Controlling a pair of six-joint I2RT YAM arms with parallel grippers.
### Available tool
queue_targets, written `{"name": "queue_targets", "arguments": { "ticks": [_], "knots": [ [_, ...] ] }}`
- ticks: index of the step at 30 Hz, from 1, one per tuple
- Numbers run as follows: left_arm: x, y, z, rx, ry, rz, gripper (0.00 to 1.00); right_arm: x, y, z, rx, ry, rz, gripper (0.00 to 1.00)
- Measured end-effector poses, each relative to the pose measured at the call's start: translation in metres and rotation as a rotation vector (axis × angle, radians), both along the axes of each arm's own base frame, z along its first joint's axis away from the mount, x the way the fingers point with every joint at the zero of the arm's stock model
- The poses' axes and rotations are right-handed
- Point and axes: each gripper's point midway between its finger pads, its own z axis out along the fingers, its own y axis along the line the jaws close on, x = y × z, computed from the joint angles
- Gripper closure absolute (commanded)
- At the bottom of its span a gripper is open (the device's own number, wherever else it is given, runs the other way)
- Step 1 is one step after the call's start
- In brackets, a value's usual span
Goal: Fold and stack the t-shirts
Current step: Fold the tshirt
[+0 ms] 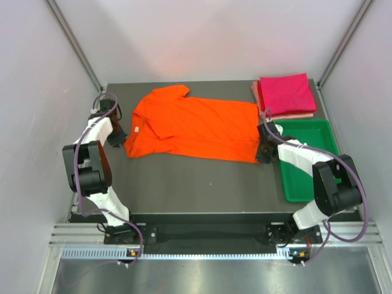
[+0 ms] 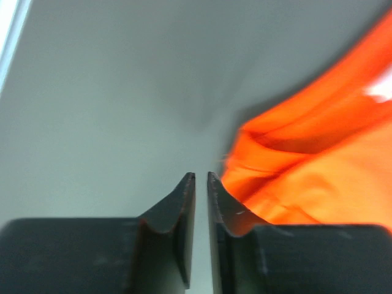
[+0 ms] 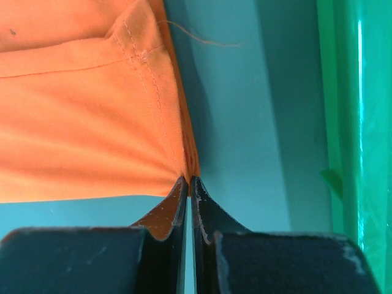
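Note:
The orange collared t-shirt lies spread flat across the dark table, collar to the left. My left gripper sits just off the shirt's left edge. In the left wrist view the left gripper is shut and empty, with the orange cloth beside its right finger. My right gripper is at the shirt's near right corner. In the right wrist view the right gripper is shut on the hem corner of the orange cloth. The folded magenta t-shirt lies on the folded pale pink one at the back right.
A green plastic tray stands at the right, just right of my right gripper; its wall shows in the right wrist view. White walls close in the table on three sides.

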Motion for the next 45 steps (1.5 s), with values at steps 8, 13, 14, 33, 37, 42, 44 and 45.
{"name": "queue_targets", "arguments": {
  "ticks": [8,13,14,33,37,42,44,45],
  "knots": [
    [0.063,-0.079,0.048,-0.256,-0.215,-0.229,0.67,-0.009,-0.004,0.002,-0.003,-0.001,0.005,1.00],
    [0.100,-0.123,0.049,-0.367,-0.289,-0.303,0.62,-0.009,-0.004,0.002,-0.002,-0.003,0.005,1.00],
    [0.104,-0.128,0.045,-0.384,-0.289,-0.306,0.62,-0.009,-0.003,0.002,-0.002,-0.003,0.006,1.00],
    [0.144,-0.129,-0.007,-0.393,-0.261,-0.242,0.58,-0.010,-0.003,0.001,-0.005,-0.003,0.022,1.00],
    [0.155,-0.125,-0.013,-0.372,-0.260,-0.237,0.66,-0.010,-0.003,0.001,-0.005,-0.005,0.023,1.00],
    [0.166,-0.123,-0.007,-0.358,-0.282,-0.253,0.99,-0.011,-0.004,0.000,-0.005,-0.003,0.023,1.00],
    [0.171,-0.125,-0.001,-0.359,-0.303,-0.279,1.00,-0.010,-0.003,0.000,-0.005,-0.005,0.023,1.00],
    [0.173,-0.127,0.002,-0.363,-0.313,-0.294,1.00,-0.010,-0.003,0.000,-0.005,-0.005,0.023,1.00]
  ]
}}
